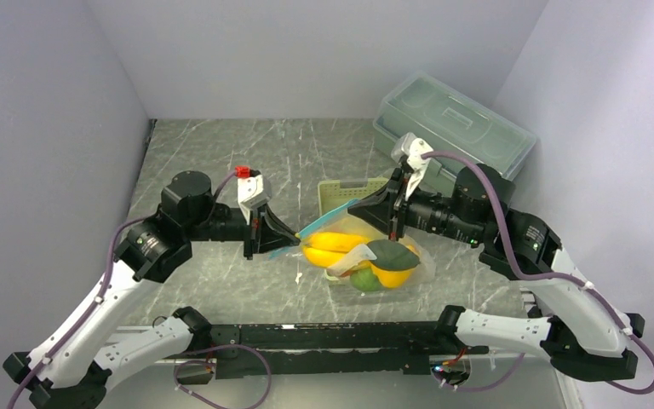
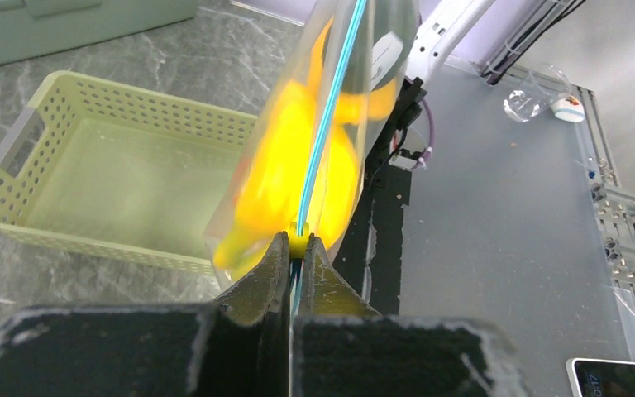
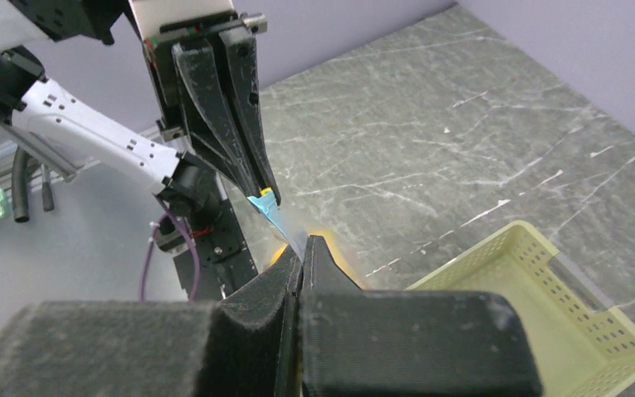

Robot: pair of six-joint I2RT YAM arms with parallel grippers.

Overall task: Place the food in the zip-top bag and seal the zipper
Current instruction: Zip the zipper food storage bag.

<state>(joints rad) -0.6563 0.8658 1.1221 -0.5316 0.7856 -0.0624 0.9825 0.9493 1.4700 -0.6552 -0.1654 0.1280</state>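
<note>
**Top view.** The left gripper [image 1: 295, 235] is pinching the near-left end of the light blue zipper [image 1: 324, 221] with its jaws closed. The right gripper [image 1: 353, 204] is clamping the far-right end of the same strip, its jaws likewise closed. The zip-top bag [image 1: 422, 257] is hanging below the strip, just in front of the pale green basket [image 1: 341, 186] and over the grey marble table [image 1: 221, 153]. Whether its bottom is resting on the table cannot be told. The food is sitting inside the bag: yellow bananas [image 1: 334, 243], a dark avocado [image 1: 392, 253], a yellow-orange pepper [image 1: 394, 276] and a green fruit [image 1: 364, 280]. A lidded box [image 1: 456, 128] is standing at the far right.

**Left wrist view.** The left gripper [image 2: 298, 241] is biting shut on the zipper [image 2: 327, 107], which is running straight away from the fingertips. Blurred yellow food is showing through the bag on both sides of the strip, and the basket [image 2: 116, 124] is lying to the left.

**Right wrist view.** The right gripper [image 3: 306, 248] is closing on the zipper [image 3: 269, 212]. The left gripper [image 3: 263, 192] is gripping the strip's opposite end from the side.
</note>
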